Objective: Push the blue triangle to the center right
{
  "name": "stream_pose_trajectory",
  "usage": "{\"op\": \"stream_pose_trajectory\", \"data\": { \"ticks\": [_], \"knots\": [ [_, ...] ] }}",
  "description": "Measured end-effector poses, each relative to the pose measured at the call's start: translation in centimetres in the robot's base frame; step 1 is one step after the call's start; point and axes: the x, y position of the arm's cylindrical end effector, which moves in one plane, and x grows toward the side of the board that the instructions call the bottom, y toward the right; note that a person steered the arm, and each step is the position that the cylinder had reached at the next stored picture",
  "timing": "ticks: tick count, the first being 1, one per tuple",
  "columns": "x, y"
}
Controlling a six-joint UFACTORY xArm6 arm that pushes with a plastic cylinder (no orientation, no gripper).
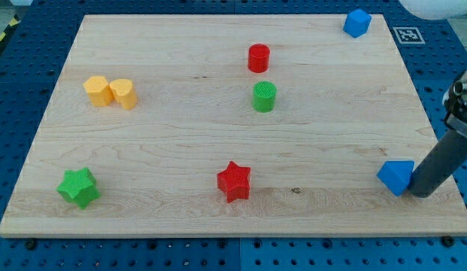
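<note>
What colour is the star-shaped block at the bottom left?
Green star, plain, seen clearly in the camera view.

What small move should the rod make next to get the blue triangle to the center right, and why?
Probably slide my tip around to the bottom side of the blue triangle, then push toward the view's top. The tip now sits against the triangle's right side, near the board's bottom right corner, so pushing from here would send it left, not up to the center right.

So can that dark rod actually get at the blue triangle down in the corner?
Probably yes: my tip already sits right beside the blue triangle, on the view's right, and no other block stands between them.
</note>
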Motion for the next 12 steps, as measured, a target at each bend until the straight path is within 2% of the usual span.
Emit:
{"op": "stream_pose_trajectory", "data": {
  "ticks": [4, 7, 12],
  "knots": [
    [-0.2, -4.3],
    [-7.5, -1.7],
    [-8.3, -6.3]
  ]
}}
